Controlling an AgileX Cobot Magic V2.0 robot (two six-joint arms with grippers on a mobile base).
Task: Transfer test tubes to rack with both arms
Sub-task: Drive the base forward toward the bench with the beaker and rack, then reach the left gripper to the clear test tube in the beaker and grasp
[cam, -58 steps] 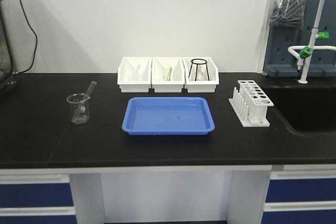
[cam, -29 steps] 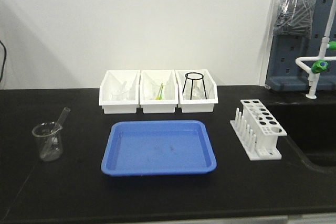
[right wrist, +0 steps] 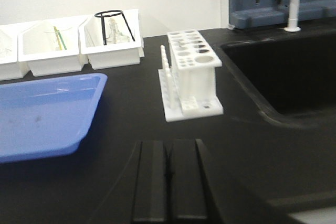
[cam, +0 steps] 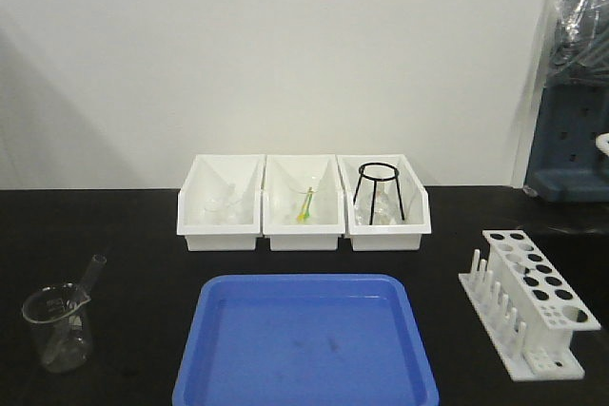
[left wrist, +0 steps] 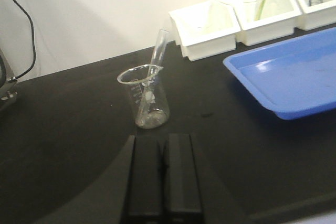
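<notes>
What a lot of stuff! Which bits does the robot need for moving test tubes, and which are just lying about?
Needed: test tube, rack, left tool, right tool.
Lying about: beaker holding the tube, blue tray, three white bins, black tripod, yellow-green stick.

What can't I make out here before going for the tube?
- Left bin: clear glass inside, too blurred to count, every view.
- Beaker: left wrist view, glare and blur hide whether more than one tube is in it.
- Arms: outside the front view; only left gripper and right gripper show, both shut.
</notes>
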